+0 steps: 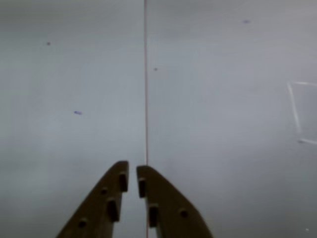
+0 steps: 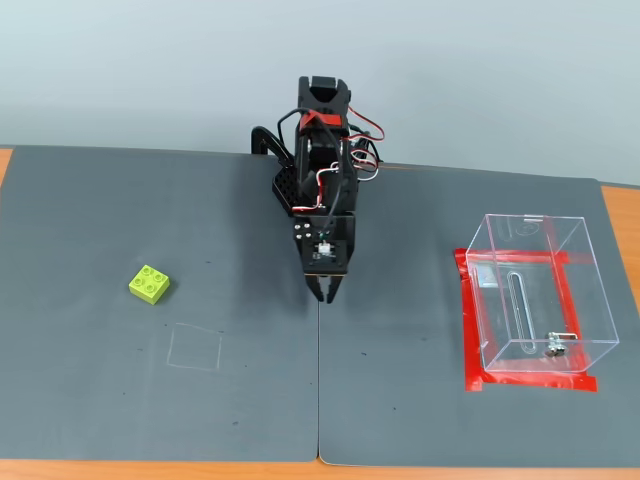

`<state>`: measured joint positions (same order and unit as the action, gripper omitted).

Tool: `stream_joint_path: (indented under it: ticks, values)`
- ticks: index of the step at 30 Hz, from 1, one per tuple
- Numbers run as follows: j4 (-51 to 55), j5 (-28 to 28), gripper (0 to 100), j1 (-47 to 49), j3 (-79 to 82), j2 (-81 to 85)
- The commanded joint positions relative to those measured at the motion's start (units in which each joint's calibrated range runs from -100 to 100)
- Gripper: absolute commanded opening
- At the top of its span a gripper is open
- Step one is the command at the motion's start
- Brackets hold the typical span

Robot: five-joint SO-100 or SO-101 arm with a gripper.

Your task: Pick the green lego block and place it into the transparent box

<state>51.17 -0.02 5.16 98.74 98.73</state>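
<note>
The green lego block [image 2: 149, 285] lies studs-up on the dark mat at the left of the fixed view, well away from the arm. At the right stands the transparent box [image 2: 540, 296], empty, on a red tape outline [image 2: 467, 325]. My gripper [image 2: 328, 293] hangs in the middle of the table, pointing down toward the mat's seam, between block and box. In the wrist view the gripper [image 1: 132, 171] enters from the bottom with its two dark fingers nearly touching and nothing between them. Neither block nor box appears in the wrist view.
A faint chalk square [image 2: 195, 347] is drawn on the mat below and right of the block; part of it shows in the wrist view [image 1: 297, 114]. A seam [image 2: 319, 400] joins the two grey mats. Orange table edge [image 2: 620, 215] borders the mats.
</note>
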Motion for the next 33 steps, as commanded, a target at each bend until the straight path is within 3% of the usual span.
stream_joint_path:
  ticks: [1,7,16,33]
  values:
    - [0.2,-0.1,2,0.8,-1.7,0.1]
    - [0.4,-0.1,2,0.6,-8.3,-3.0]
    - [0.1,-0.2,3,0.0,-23.9,-23.2]
    - [0.3,-0.2,2,-19.2,-36.9,-37.0]
